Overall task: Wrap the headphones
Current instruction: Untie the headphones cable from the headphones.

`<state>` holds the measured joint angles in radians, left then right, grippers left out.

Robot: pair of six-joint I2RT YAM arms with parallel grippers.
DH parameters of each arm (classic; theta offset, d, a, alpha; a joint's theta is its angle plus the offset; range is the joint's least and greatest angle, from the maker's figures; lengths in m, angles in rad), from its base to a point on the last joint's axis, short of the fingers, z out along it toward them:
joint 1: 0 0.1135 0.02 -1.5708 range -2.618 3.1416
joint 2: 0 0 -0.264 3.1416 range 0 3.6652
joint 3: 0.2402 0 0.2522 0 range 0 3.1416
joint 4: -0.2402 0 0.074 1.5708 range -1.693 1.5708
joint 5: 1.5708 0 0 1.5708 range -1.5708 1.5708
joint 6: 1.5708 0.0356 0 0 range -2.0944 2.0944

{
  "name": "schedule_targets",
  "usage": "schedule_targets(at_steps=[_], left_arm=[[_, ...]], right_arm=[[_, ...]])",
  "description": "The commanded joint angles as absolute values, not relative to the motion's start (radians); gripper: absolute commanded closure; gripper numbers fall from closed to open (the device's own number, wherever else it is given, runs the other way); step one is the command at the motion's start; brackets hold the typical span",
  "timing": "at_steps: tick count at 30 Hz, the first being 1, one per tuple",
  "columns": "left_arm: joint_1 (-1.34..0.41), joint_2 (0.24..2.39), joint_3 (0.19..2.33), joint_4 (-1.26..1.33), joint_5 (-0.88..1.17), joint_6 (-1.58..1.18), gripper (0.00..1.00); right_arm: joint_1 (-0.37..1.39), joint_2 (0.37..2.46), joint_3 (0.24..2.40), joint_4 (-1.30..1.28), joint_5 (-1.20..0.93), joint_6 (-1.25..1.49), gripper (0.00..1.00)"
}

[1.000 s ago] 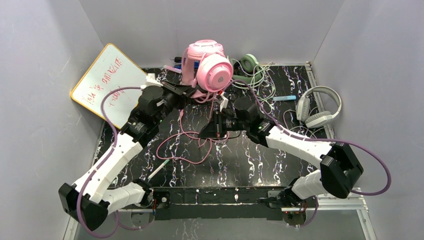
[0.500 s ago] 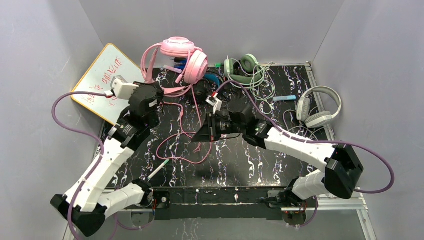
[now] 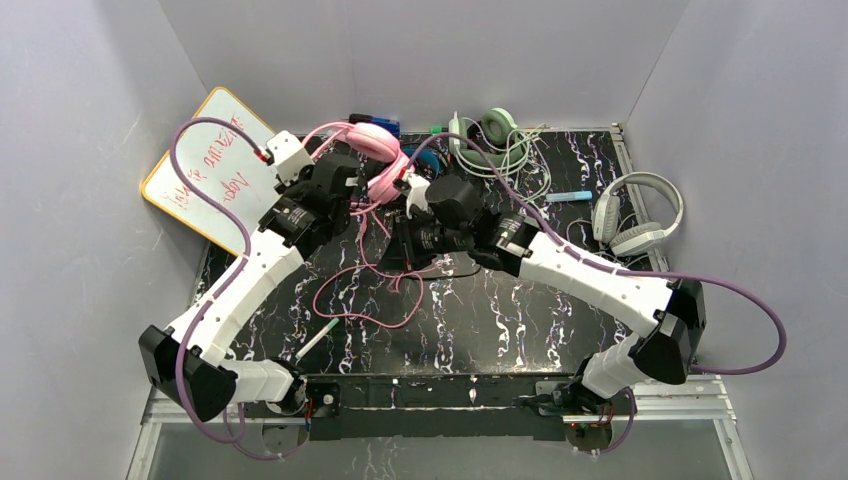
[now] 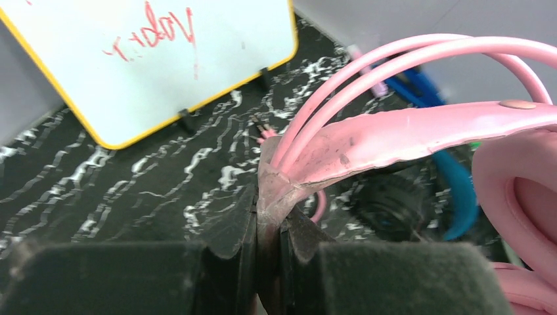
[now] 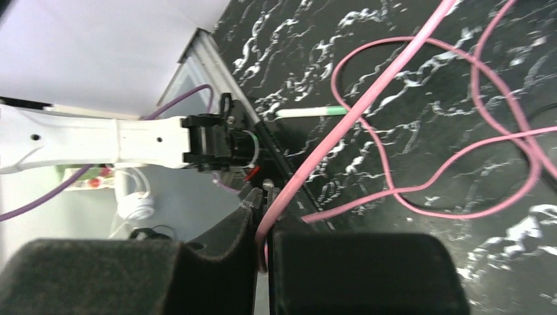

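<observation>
Two claws were each clamped on a part of one headset. The left claw had its jaws pinched tight on the soft inner strap of the pink headphones. Their twin hoop rods rose out of the grip and arched off to that claw's right, toward a pink ear cup at the edge of the wrist view. Just beyond the claw, under the band, a black-and-blue headset lay on the marbled black worktop. Farther off to the claw's left leaned a yellow-framed whiteboard with red writing. The right claw was closed on the pink cord, which ran out from between the nearly touching jaws and away ahead of it. Slack loops of it lay on the worktop to the claw's right, and it crossed the tip of a green-tipped marker. Seen from above, both claws sat near each other. White-grey headphones lay well apart to the right claw's right, and a green headset lay beyond it by the back wall.
</observation>
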<state>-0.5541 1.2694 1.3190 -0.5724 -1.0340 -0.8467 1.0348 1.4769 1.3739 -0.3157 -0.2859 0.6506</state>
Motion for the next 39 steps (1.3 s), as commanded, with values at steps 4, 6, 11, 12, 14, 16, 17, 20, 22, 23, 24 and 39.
schedule_targets(at_steps=[4, 6, 11, 12, 14, 16, 17, 20, 22, 23, 24, 39], left_arm=[[-0.560, 1.242, 1.248, -0.543, -1.074, -0.548, 1.00], [-0.563, 1.232, 1.220, -0.541, -0.982, -0.420, 1.00], [-0.575, 1.265, 1.239, -0.698, -0.845, -0.235, 1.00], [-0.579, 1.292, 1.263, -0.754, -0.861, -0.233, 1.00], [-0.589, 1.331, 1.294, -0.836, -0.882, -0.224, 1.00], [-0.598, 1.346, 1.305, -0.876, -0.865, -0.214, 1.00], [-0.600, 1.344, 1.308, -0.884, -0.828, -0.202, 1.00], [-0.604, 1.320, 1.304, -0.874, -0.632, -0.161, 1.00], [-0.606, 1.307, 1.292, -0.854, -0.555, -0.171, 1.00], [-0.606, 1.304, 1.288, -0.844, -0.534, -0.183, 1.00], [-0.606, 1.301, 1.282, -0.834, -0.520, -0.198, 1.00], [-0.606, 1.218, 1.208, -0.743, -0.262, -0.241, 1.00]], right_arm=[[1.037, 1.516, 1.561, -0.603, -0.145, 0.379, 0.84], [1.034, 1.537, 1.590, -0.645, -0.088, 0.333, 0.86], [1.027, 1.546, 1.590, -0.656, -0.009, 0.245, 0.86], [1.027, 1.548, 1.590, -0.653, 0.017, 0.235, 0.85], [1.027, 1.549, 1.587, -0.648, 0.063, 0.220, 0.85], [1.024, 1.554, 1.580, -0.641, 0.104, 0.212, 0.85], [1.023, 1.555, 1.575, -0.635, 0.122, 0.208, 0.85], [1.013, 1.551, 1.553, -0.611, 0.158, 0.220, 0.85], [1.001, 1.542, 1.540, -0.589, 0.136, 0.233, 0.85], [0.995, 1.535, 1.532, -0.574, 0.120, 0.239, 0.85], [0.989, 1.528, 1.522, -0.561, 0.099, 0.246, 0.85], [0.837, 1.415, 1.431, -0.575, 0.143, 0.219, 0.76]])
